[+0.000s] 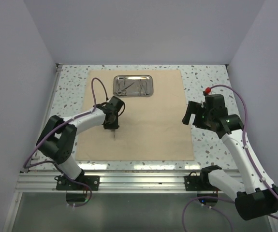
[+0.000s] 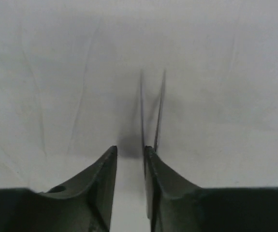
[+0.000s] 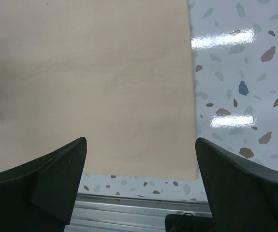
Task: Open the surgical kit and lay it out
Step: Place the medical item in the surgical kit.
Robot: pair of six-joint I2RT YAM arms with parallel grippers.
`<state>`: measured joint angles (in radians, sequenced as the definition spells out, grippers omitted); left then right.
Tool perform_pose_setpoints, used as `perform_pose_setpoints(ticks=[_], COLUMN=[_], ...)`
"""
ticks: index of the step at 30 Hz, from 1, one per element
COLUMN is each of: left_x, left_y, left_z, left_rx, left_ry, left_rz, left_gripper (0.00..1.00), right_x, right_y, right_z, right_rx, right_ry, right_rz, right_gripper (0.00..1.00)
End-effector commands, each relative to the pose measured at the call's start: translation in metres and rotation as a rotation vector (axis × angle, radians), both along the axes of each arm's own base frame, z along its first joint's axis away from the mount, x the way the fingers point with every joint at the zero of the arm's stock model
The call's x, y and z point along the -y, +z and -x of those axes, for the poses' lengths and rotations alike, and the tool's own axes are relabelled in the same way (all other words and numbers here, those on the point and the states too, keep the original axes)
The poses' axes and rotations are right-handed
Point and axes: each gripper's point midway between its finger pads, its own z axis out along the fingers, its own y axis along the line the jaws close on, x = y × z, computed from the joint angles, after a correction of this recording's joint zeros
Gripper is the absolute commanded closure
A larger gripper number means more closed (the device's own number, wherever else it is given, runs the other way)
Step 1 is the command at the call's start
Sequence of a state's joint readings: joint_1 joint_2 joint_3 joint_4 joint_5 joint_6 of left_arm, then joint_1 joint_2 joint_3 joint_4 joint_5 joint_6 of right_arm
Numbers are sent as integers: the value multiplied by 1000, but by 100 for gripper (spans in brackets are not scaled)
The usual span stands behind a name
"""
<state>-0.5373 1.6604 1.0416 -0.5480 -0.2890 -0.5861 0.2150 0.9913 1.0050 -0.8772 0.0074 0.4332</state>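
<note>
top external: cloth wrap (image 1: 143, 121) spread flat, left fingers (image 2: 100, 188) pinching tweezers (image 2: 142, 116) over it, right fingers (image 3: 47, 179) wide, empty; other instruments (image 1: 131, 86) lie in tray (image 1: 151, 87), not yet laid out.

Left arm (image 1: 83, 120) and right arm (image 1: 239, 150): white tubular links between black joint housings, each trailing a looped purple cable (image 1: 98, 90), a small red knob (image 1: 208, 90) on the right wrist, black base blocks (image 1: 76, 182), and the left tool (image 2: 130, 152) and right tool (image 3: 141, 145) each with two matte dark wedge-shaped fingers (image 3: 56, 169).
</note>
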Motion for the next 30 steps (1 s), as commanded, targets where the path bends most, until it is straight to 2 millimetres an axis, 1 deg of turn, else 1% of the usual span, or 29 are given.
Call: perform_pose_setpoints(ticks=[1,3,4,5,6,7,8,9,11,12,13,14,15,16,17,18,19,20,21,23,24,25,26,27,28,29,30], left_x=[12,7,1,-2,-5,-10,-9,-8,-3,-3,-4,-5,-6,-7,-8,-9,-9,-9,-8,-6,-4,-3,0,1,1,2,2], left_y=[2,5,-1,-4,-3,-8,-3,-2,7,15,16,17,12,8,4,-2,-3,-1,1,5,12,13,20,22,24,29,33], left_z=[22,29,39,44,48,56,56,57,56,53,53,52,53,55,57,59,61,60,60,60,59,59,59,60,61,62,62], left_rx=[-25,-28,-54,-66,-66,-79,-62,-51,-19,10,19,22,4,-15,-32,-54,-61,-55,-48,-35,-12,0,22,30,35,48,54], left_ry=[-3,9,13,12,11,15,12,3,-8,-5,0,4,6,8,11,14,18,16,16,7,-3,-7,-17,-21,-24,-26,-27], left_rz=[143,141,123,118,114,104,117,131,171,185,185,181,166,156,147,136,135,142,149,170,188,201,229,238,245,257,261], left_gripper=[73,100,100,100,100,100,100,90,55,45,32,29,29,29,29,31,33,34,35,38,39,41,42,44,46,47,48], right_x=[-8,-16,-18,-20,-25,-29,-33,-43,-58,-70,-91,-103,-119,-140,-152,-173,-184,-194,-212,-234,-248,-260,-269,-281,-288,-295,-304], right_y=[5,7,8,4,9,10,9,14,21,28,33,35,42,40,42,39,39,38,32,25,27,6,2,3,-6,-23,-24], right_z=[1,-4,-5,-9,-14,-16,-21,-26,-30,-38,-34,-36,-43,-38,-40,-44,-46,-48,-55,-57,-60,-62,-62,-62,-62,-63,-60], right_rx=[41,56,55,39,52,49,43,61,81,109,114,122,137,126,121,100,93,81,63,26,32,-26,-48,-53,-81,-124,-137], right_ry=[32,60,67,69,85,96,108,140,199,235,311,349,383,436,455,488,499,503,521,548,569,577,592,608,615,619,634], right_rz=[-43,-75,-86,-89,-108,-121,-131,-160,-190,-208,-230,-232,-235,-234,-240,-244,-250,-267,-278,-326,-352,-349,-366,-377,-373,-363,-369], right_gripper=[2,2,2,2,1,2,2,2,2,2,2,2,2,2,2,2,3,3,4,5,7,8,9,12,13,14,16])
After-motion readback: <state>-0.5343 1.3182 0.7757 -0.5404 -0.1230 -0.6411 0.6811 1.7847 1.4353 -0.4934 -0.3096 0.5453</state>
